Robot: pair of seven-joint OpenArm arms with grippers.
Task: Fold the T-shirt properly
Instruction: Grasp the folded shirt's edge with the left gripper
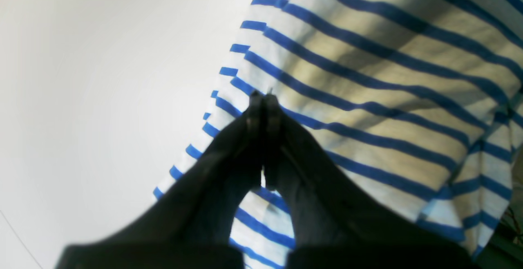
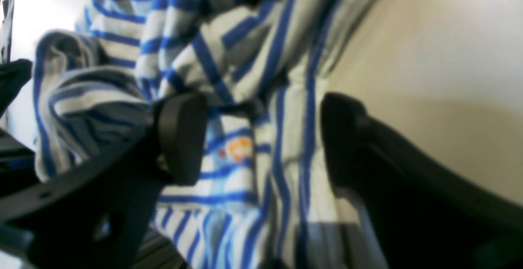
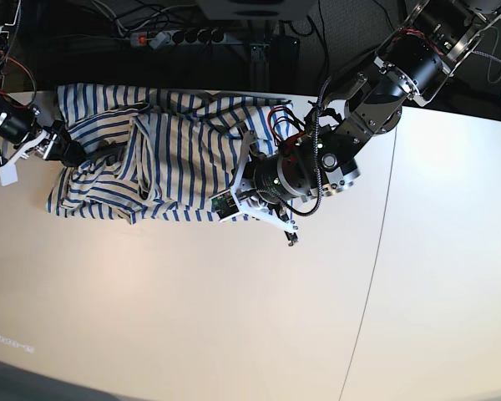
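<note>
So your T-shirt is lying bunched up along the far edge of the white bench, spread sideways but pretty rumpled, with folds piled through the middle and its end over by your right arm looking scrunched. Your left gripper is pinched fully closed, both fingertips pressed together with no gap you can see, and it sits right over the striped edge of the shirt where the fabric meets bare bench. From the left wrist view I honestly can't tell if there's a bit of cloth caught between the tips or if it's just closed above it, nothing obvious is sticking out. In the base view that arm is held well above the near hem of the shirt, toward the right end of its long side. Your right gripper is wide open, its fingers standing well apart with striped fabric showing between them, including a small orange patch on the cloth. It isn't clamping anything. In the base view the right arm sits at the shirt's end, right against the crumpled fabric there. The right wrist view is blurry, so finer detail is lost.
</note>
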